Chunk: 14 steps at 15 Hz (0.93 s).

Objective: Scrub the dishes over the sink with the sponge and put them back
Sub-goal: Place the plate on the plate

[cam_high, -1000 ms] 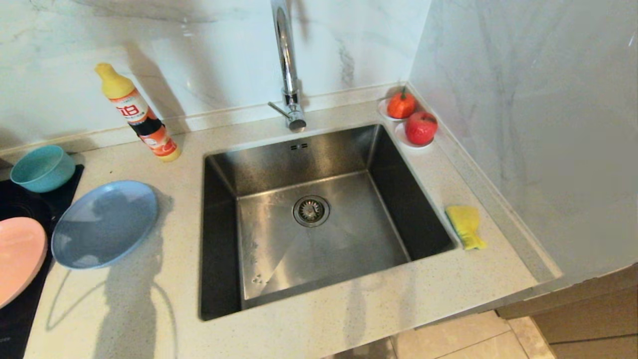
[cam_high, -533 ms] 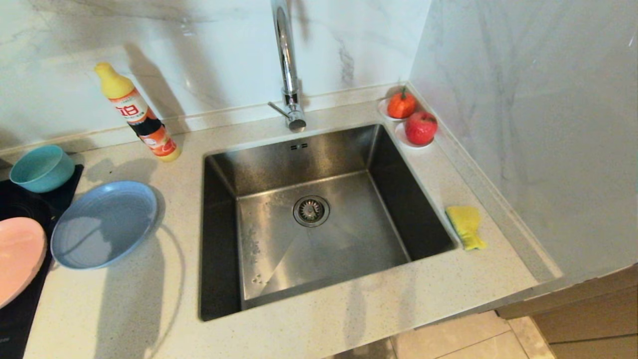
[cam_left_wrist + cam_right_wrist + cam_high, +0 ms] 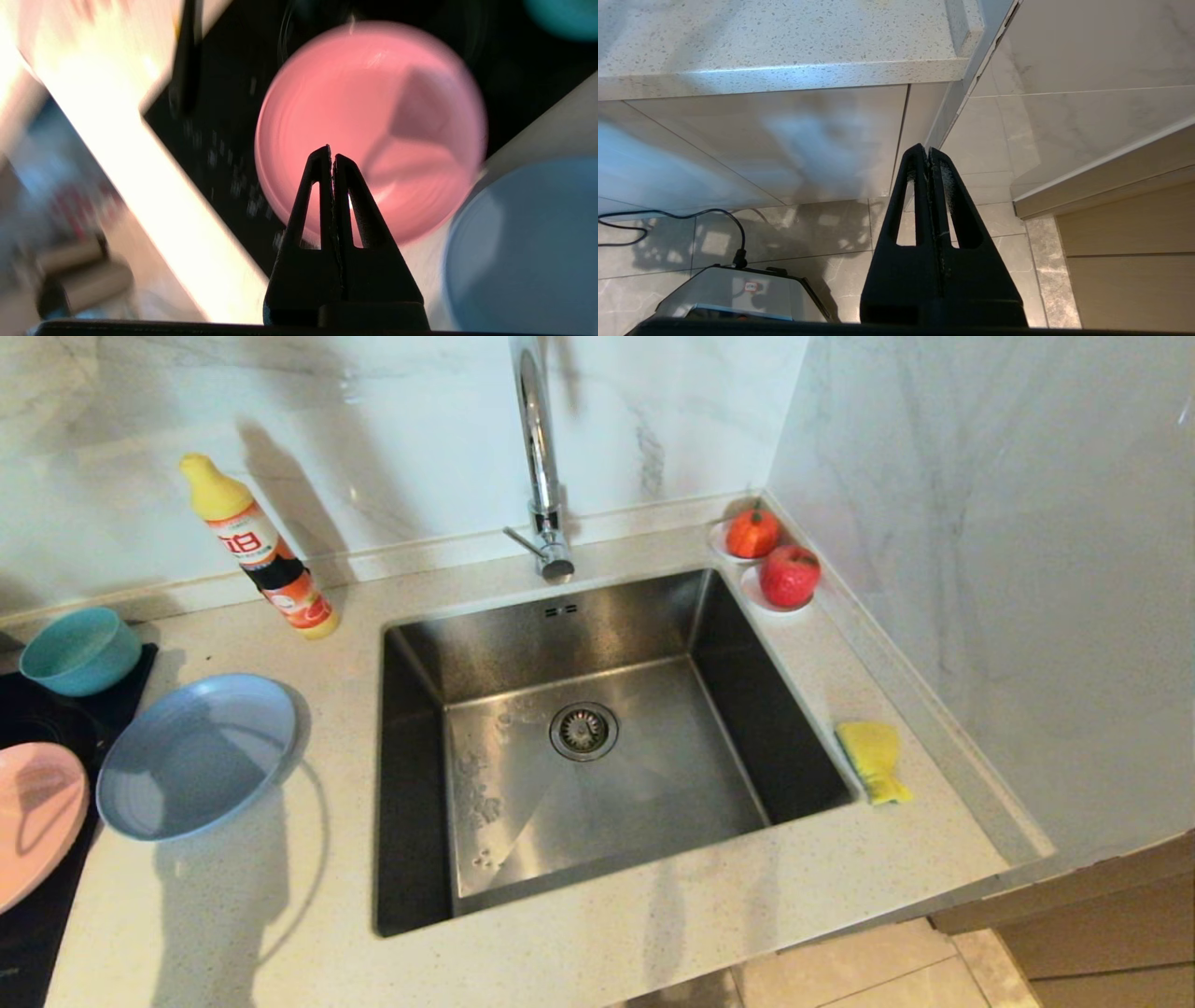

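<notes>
On the counter left of the sink point(image 3: 597, 644) lie a pale blue plate point(image 3: 196, 756), a pink plate point(image 3: 37, 817) on the black hob and a teal bowl point(image 3: 79, 649) behind them. The yellow sponge point(image 3: 873, 758) rests on the counter right of the sink. Neither arm shows in the head view. In the left wrist view my left gripper point(image 3: 332, 151) is shut and empty, held above the pink plate point(image 3: 369, 116), with the blue plate point(image 3: 528, 247) beside it. My right gripper point(image 3: 928, 151) is shut and empty, parked in front of the counter's edge over the floor.
A detergent bottle point(image 3: 257, 546) leans on the back wall left of the tap point(image 3: 537, 448). Two small saucers with red fruit point(image 3: 775, 560) sit in the back right corner. A marble wall closes the right side. The black hob point(image 3: 37, 915) takes the far left.
The arm's shadow on the counter has slid left a little and now falls on the pink plate too. The dishes and sponge have not moved.
</notes>
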### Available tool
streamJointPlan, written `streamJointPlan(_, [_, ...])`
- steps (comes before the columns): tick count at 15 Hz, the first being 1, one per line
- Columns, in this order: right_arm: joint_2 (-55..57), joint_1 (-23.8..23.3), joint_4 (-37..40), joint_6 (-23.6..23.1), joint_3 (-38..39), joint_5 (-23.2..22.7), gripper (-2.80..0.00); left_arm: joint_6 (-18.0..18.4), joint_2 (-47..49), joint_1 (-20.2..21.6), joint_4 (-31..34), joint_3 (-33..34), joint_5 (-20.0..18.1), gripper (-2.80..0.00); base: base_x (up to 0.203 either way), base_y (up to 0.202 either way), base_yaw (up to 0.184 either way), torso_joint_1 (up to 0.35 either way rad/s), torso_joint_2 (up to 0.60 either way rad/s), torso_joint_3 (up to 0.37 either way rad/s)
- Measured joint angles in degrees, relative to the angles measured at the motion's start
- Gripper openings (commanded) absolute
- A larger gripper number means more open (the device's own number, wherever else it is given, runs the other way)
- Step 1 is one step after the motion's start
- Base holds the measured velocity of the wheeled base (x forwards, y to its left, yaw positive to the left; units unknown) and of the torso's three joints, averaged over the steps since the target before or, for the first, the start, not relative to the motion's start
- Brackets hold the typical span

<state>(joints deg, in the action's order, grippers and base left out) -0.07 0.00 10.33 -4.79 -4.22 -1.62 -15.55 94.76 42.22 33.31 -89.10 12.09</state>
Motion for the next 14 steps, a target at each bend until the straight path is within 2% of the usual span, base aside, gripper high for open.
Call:
streamJointPlan(5, [0.0,0.0,0.0,0.0,0.0,-0.02,-2.8,0.08,0.81,8.05,2.44,-0.46,-6.82,-2.8,0.0,0.0,0.0,0.0,0.0,0.0])
streamJointPlan(8, [0.0,0.0,-0.02,0.0,0.0,-0.02,-2.8,0.18,1.59,11.16,2.45,0.39,-7.77,-2.8,0.0,0.0,0.0,0.0,0.0,0.0])
streamJointPlan(11, [0.0,0.0,-0.02,-0.01,0.0,0.0,-2.8,0.53,2.13,14.98,2.47,2.46,-11.05,-2.8,0.0,0.0,0.0,0.0,0.0,0.0])
streamJointPlan(14, [0.0,-0.02,-0.01,0.0,0.0,-0.02,-2.8,0.78,3.09,18.79,2.3,3.94,-12.31,-2.8,0.0,0.0,0.0,0.0,0.0,0.0])
